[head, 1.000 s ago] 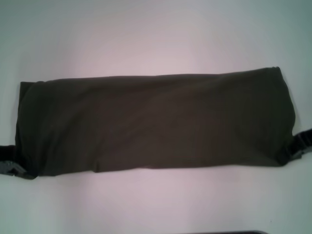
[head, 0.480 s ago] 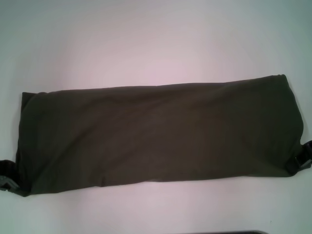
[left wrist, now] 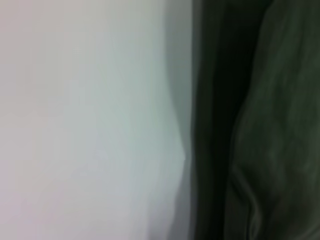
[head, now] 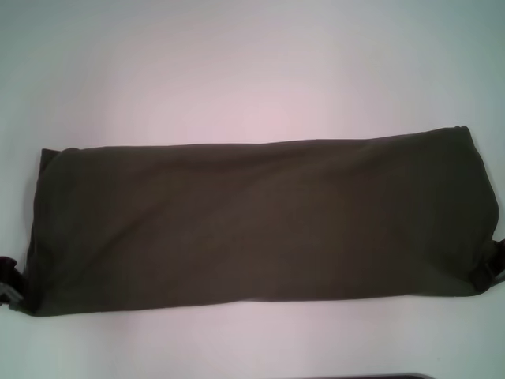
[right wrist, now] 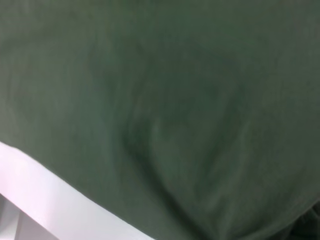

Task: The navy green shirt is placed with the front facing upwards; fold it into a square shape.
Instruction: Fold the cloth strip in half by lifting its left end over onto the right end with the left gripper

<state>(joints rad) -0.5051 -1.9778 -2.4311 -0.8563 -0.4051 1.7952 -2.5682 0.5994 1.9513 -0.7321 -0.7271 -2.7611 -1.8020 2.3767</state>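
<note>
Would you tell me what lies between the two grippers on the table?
In the head view, only the folded shirt spans from the left gripper to the right gripper.

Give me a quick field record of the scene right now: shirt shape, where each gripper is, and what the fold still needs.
shirt: navy green shirt lies as a long horizontal band on the white table; no lettering or label showing
left gripper: left gripper at the band's near left corner, mostly hidden by cloth
right gripper: right gripper at the band's near right corner, at the picture's edge
grip state: both likely holding the cloth
fold status: a long rectangle, not yet a square; the ends likely need folding inward
</note>
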